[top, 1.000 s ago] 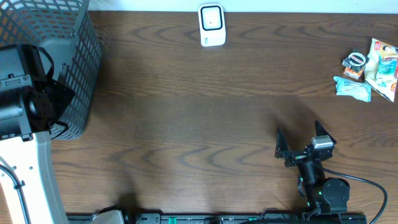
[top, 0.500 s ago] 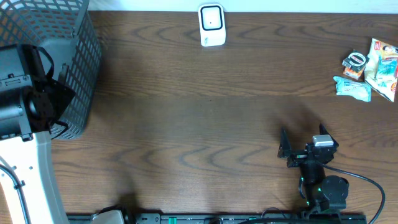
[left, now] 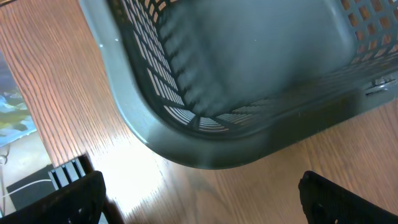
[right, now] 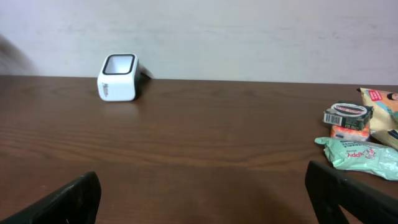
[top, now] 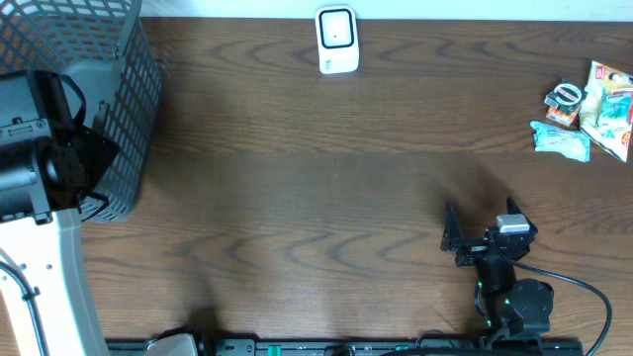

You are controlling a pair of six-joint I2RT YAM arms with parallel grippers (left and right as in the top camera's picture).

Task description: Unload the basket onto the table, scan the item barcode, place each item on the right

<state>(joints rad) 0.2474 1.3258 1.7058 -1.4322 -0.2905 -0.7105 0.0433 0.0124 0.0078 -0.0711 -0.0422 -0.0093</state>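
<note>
The white barcode scanner [top: 336,40] stands at the table's far edge, and the right wrist view has it at the far left [right: 118,78]. The items lie in a small pile at the far right: a green packet [top: 561,140] [right: 357,154], a round banded item [top: 566,96] [right: 347,114] and an orange-and-white pouch [top: 611,107]. My right gripper [top: 482,222] [right: 202,199] hovers low near the front edge, open and empty, well short of the pile. At the left side my left gripper [top: 94,148] [left: 199,205] is open beside the grey basket, holding nothing.
A grey mesh basket [top: 129,119] stands at the far left, its rounded corner [left: 205,143] just ahead of the left fingers. A white arm base [top: 64,277] and a black cable [top: 584,292] sit along the front edge.
The right gripper has drawn back slightly toward the front edge and then held still. The left arm, scanner and items have not moved.
</note>
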